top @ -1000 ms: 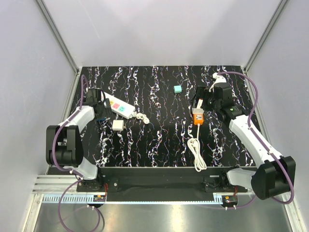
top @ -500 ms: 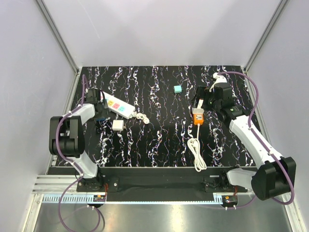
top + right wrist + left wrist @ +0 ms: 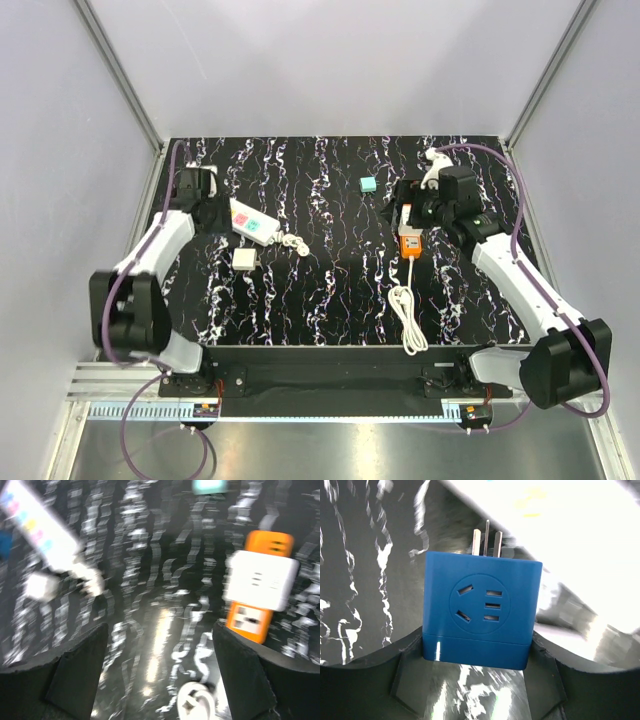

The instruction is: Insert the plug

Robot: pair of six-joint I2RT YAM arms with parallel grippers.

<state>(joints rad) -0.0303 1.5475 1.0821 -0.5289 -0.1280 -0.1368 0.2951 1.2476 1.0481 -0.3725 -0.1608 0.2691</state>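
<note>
The plug (image 3: 261, 580) sits on top of the orange power strip (image 3: 248, 621) at the right of the right-wrist view and appears seated. The right hand (image 3: 159, 635) is released, its fingers wide apart with nothing between them. The left hand (image 3: 475, 647) is clenched on a blue adapter (image 3: 482, 607), prongs pointing away from the camera. The step in hand appears to be clearing the right hand. Lift it straight off so that neither finger catches the plug, then confirm the plug lies flush. Compared with the earlier overhead frames, the left arm has shifted only slightly and is still beside the white power strip (image 3: 252, 220). The right hand has shifted slightly up and left, while a loose white cube (image 3: 245, 259) has stayed put.
</note>
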